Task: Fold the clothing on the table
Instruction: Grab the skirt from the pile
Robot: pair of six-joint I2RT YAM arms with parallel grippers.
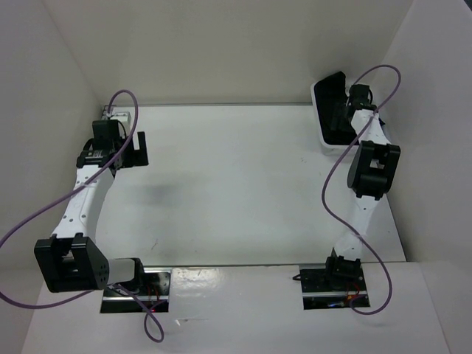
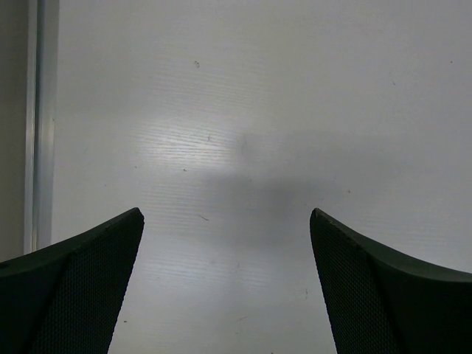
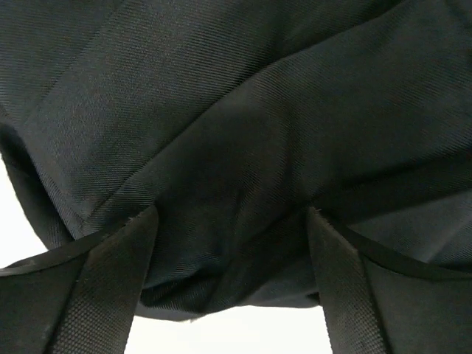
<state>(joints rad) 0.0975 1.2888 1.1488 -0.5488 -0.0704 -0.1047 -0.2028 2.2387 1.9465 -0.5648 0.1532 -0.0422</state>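
We see the table (image 1: pixel 236 184) lying mostly bare under the top camera, with the clothing (image 1: pixel 335 103), a dark garment, bunched in a white-rimmed container (image 1: pixel 318 118) at the far right corner. The right arm reaches out to that corner. Its wrist view is filled almost entirely by the dark woven fabric (image 3: pixel 236 110). The right gripper (image 3: pixel 232 212) is pushed into the cloth, its two fingers standing well apart with a fold of the garment bulging between them and meeting their inner faces. We cannot tell whether the jaws are pinching the fabric or only resting around it. The left arm is stretched toward the far left side of the table, well apart from the garment. The left gripper (image 2: pixel 226 214) is released, jaws spread wide and holding nothing. It hangs over bare white tabletop (image 2: pixel 258 110) near the thin metal rail (image 2: pixel 37 125) at the table's far edge. A purple cable (image 1: pixel 44 214) loops from each arm.
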